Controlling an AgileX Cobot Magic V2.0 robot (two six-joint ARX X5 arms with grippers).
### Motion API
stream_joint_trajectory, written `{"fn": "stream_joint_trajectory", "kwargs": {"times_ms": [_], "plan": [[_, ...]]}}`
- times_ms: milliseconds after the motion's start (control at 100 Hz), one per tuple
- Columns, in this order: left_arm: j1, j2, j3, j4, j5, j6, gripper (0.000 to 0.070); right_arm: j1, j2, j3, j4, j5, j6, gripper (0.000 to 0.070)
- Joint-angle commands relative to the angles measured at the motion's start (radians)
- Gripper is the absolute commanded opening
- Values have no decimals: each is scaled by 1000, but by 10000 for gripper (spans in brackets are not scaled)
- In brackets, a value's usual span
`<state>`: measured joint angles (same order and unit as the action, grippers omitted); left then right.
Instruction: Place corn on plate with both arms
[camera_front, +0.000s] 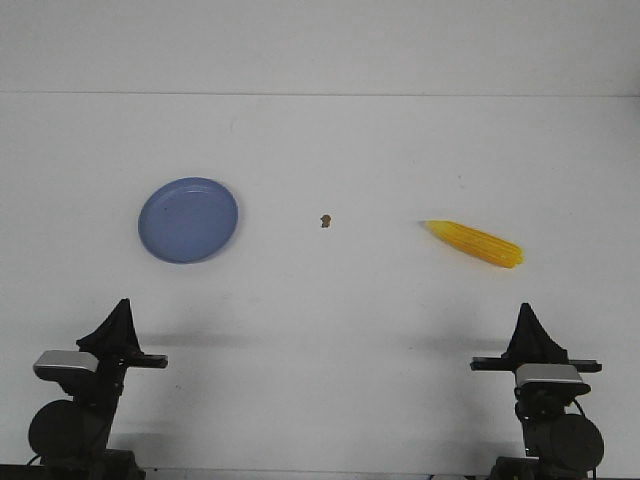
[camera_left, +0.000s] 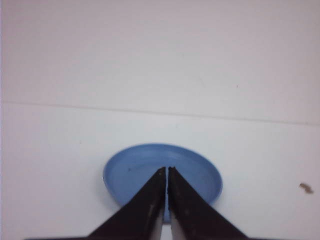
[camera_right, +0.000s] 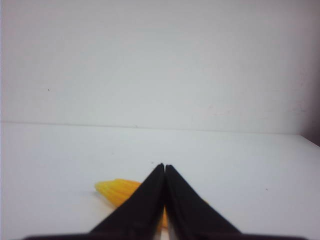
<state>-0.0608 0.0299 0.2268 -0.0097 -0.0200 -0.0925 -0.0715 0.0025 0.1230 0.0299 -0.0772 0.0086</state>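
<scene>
The yellow corn (camera_front: 475, 243) lies on the white table at the right, pointed end toward the middle. The blue plate (camera_front: 188, 219) sits at the left, with nothing on it. My left gripper (camera_front: 121, 312) is shut and holds nothing, at the near left edge, well short of the plate. My right gripper (camera_front: 526, 318) is shut and holds nothing, at the near right edge, short of the corn. In the left wrist view the shut gripper (camera_left: 166, 169) points at the plate (camera_left: 132, 167). In the right wrist view the shut gripper (camera_right: 163, 166) covers part of the corn (camera_right: 117, 190).
A tiny brown speck (camera_front: 325, 221) lies on the table between plate and corn; it also shows in the left wrist view (camera_left: 305, 188). The white table meets a white wall at the back.
</scene>
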Motion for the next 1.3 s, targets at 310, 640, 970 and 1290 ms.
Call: {"fn": "stream_joint_trajectory", "kwargs": {"times_ms": [310, 640, 970, 1290], "plan": [[3, 345, 499, -394, 1, -6, 12, 0, 213, 437, -406, 3, 30, 0], [2, 712, 819, -695, 1, -6, 12, 0, 549, 727, -706, -2, 29, 0], [2, 804, 856, -721, 1, -6, 12, 0, 627, 761, -719, -4, 30, 0], [2, 792, 856, -721, 1, -7, 180, 0, 626, 761, -727, -3, 30, 537]]}}
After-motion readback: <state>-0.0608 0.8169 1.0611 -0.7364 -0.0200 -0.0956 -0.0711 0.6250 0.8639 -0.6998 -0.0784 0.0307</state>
